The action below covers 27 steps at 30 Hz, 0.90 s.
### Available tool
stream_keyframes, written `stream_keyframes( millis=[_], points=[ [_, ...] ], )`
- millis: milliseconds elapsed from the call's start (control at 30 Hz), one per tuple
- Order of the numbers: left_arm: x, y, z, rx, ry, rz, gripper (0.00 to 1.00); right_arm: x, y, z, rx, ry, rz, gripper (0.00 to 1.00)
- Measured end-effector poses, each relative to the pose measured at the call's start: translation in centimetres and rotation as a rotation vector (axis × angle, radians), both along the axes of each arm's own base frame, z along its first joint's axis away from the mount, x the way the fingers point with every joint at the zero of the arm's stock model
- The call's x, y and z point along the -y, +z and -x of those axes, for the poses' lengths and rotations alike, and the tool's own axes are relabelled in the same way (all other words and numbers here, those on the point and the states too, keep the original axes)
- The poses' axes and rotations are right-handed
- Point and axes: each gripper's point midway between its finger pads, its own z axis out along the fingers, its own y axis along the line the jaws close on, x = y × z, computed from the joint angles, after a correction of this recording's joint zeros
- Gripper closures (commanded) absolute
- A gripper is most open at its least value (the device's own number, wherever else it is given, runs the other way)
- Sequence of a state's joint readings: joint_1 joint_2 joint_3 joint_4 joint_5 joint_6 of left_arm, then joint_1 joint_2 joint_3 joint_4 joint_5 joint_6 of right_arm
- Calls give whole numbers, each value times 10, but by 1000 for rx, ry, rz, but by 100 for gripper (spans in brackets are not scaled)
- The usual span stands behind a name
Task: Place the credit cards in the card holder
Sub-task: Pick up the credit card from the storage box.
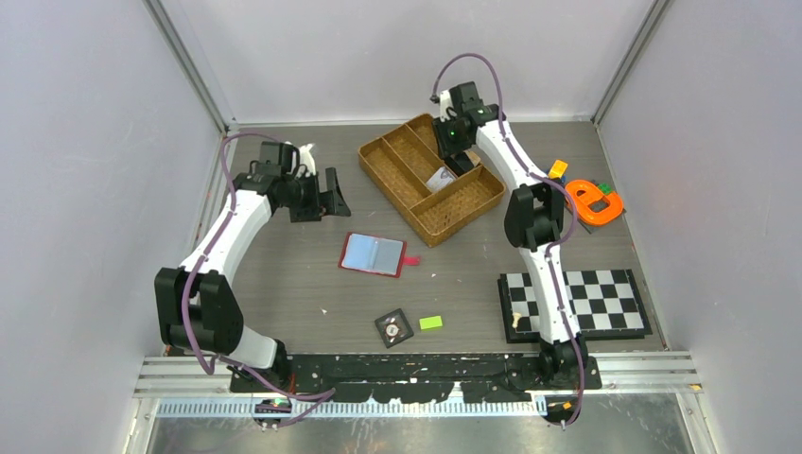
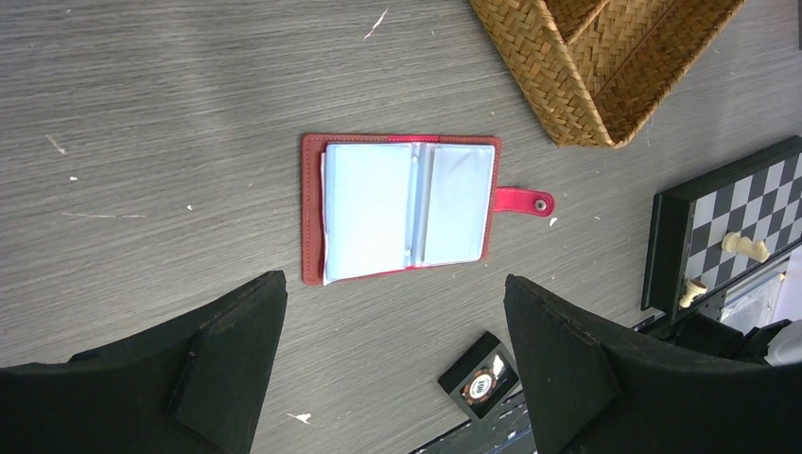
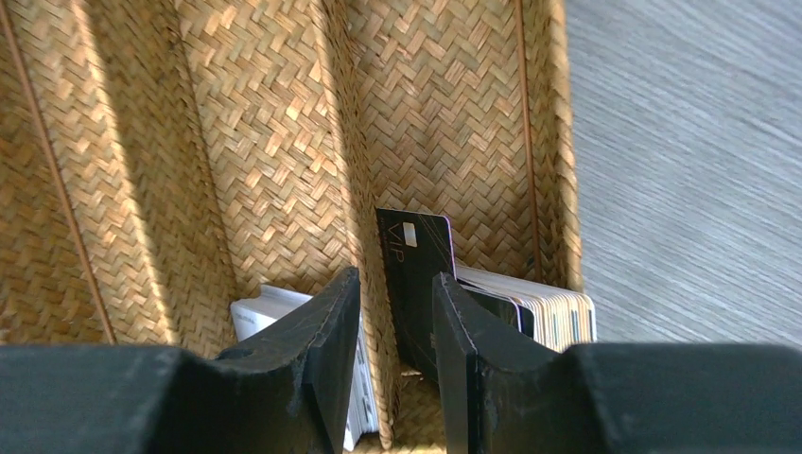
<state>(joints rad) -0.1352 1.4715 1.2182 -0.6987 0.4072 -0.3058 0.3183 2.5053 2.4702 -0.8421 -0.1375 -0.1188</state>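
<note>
The card holder (image 1: 374,253) lies open on the table, red with pale blue-grey pockets (image 2: 407,203), its tab pointing right. My left gripper (image 2: 392,282) hovers open above it, nothing between its fingers (image 1: 326,186). My right gripper (image 3: 395,279) reaches down into the woven tray (image 1: 388,184), near its right end (image 1: 461,161). Its jaws stand apart, straddling the tray's divider and a black credit card (image 3: 414,255) that leans upright against that divider. A stack of credit cards (image 3: 549,312) stands on edge right of the jaws. More white cards (image 3: 260,307) sit in the compartment to the left.
A black tile with a round dial (image 1: 393,327) and a small green block (image 1: 431,323) lie near the front. A chessboard (image 1: 577,301) sits at the front right, with orange toys (image 1: 594,200) behind it. Grey walls enclose the table.
</note>
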Motion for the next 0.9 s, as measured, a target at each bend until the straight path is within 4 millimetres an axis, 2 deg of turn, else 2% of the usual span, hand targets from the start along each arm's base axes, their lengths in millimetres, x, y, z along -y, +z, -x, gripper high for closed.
stream_keyframes(
  millis=[133,400,900],
  points=[
    [1,-1,1,-4,-3,5,12,1,-15,0,-23,-4,14,61],
    [2,-2,2,-6,-7,10,13,5,-12,-4,1,-24,40,66],
    [3,-2,2,-7,-10,16,13,9,-11,-9,18,-41,52,66]
  ],
)
